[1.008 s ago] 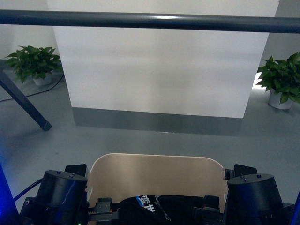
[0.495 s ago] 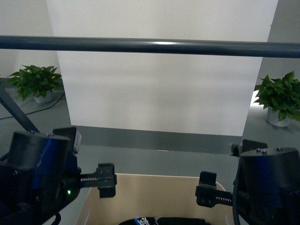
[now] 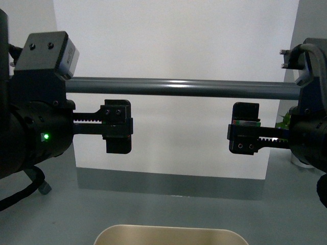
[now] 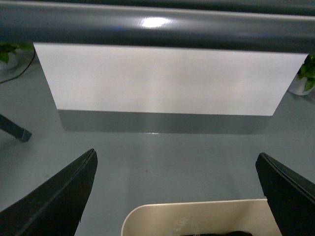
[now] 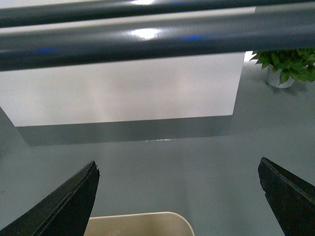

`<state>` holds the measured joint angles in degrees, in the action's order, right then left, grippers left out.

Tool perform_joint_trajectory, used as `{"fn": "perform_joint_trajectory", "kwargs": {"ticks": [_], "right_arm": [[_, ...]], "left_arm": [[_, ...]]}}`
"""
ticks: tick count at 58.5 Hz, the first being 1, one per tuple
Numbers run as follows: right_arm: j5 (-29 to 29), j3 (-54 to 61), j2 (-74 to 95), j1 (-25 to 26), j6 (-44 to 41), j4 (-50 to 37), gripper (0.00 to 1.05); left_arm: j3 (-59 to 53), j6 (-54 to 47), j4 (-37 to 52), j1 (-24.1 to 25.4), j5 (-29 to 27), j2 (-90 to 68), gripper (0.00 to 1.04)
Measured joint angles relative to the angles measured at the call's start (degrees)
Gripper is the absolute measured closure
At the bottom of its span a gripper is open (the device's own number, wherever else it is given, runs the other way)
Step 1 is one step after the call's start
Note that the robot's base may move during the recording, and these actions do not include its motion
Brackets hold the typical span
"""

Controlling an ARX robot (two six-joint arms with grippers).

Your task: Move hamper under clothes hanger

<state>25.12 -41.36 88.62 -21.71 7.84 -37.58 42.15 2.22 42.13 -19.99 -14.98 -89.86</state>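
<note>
The beige hamper (image 3: 168, 235) stands on the floor; only its far rim shows at the bottom edge of the front view. The clothes hanger's dark grey bar (image 3: 179, 87) runs level across the view above it. My left gripper (image 3: 116, 126) and right gripper (image 3: 245, 133) are raised to bar height, open and empty, clear of the hamper. In the left wrist view the hamper rim (image 4: 197, 219) lies between the open fingers (image 4: 54, 201), with the bar (image 4: 157, 24) above. The right wrist view shows a hamper corner (image 5: 138, 225) and the bar (image 5: 157, 42).
A white wall panel (image 3: 173, 46) with a grey skirting (image 3: 168, 181) stands behind the bar. One rack leg's foot (image 4: 15, 130) rests on the grey floor at the left. Potted plants stand at the left (image 4: 7, 54) and right (image 5: 285, 66).
Both arms have risen from beside the hamper to bar height. The bar now sits lower in the front view and the hamper has slipped to its bottom edge.
</note>
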Motion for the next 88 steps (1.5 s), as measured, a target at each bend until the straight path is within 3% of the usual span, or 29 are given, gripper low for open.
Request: {"fn": "perform_joint_trajectory", "kwargs": {"ticks": [13,27,31,33,40,45,61,66,88], "right_arm": [[7.7,4.8,-7.6,-5.9,-3.7,1.0,0.08],[17.7,10.5,-16.0,-13.3,-10.6,-5.9,0.08],[21.1,11.8,-18.3,-15.4,-13.9,-8.9,0.08],[20.2,12.0,-19.3,-15.5,-13.5,-8.3,0.10],[7.6,16.8,-26.9,-11.7,-10.7,0.4,0.31],[4.4,20.5,-30.1,-9.0,-9.9,1.0,0.41],[-7.5,30.9,-43.4,2.1,-9.7,4.0,0.93],[-9.7,32.5,-45.8,4.1,-10.1,5.0,1.04],[-18.2,37.2,-56.8,11.9,-11.9,11.0,1.03]], "left_arm": [[-5.5,-2.1,0.0,-3.5,-2.0,9.2,0.07],[-11.4,-2.3,3.0,-6.2,-4.5,16.8,0.07],[-12.7,-2.2,-0.3,-6.7,-8.9,20.5,0.15],[-13.5,-2.2,-1.6,-6.6,-9.2,21.9,0.18],[-20.0,-2.2,-2.7,-3.1,-7.0,28.5,0.40],[-22.9,-2.2,-2.7,-0.7,-5.5,30.9,0.51],[-32.1,-2.1,-4.7,7.1,2.5,42.0,1.02],[-33.6,-2.1,-5.6,8.6,4.0,44.4,1.01],[-38.2,-2.1,-11.8,13.8,9.2,55.3,1.01]]}}
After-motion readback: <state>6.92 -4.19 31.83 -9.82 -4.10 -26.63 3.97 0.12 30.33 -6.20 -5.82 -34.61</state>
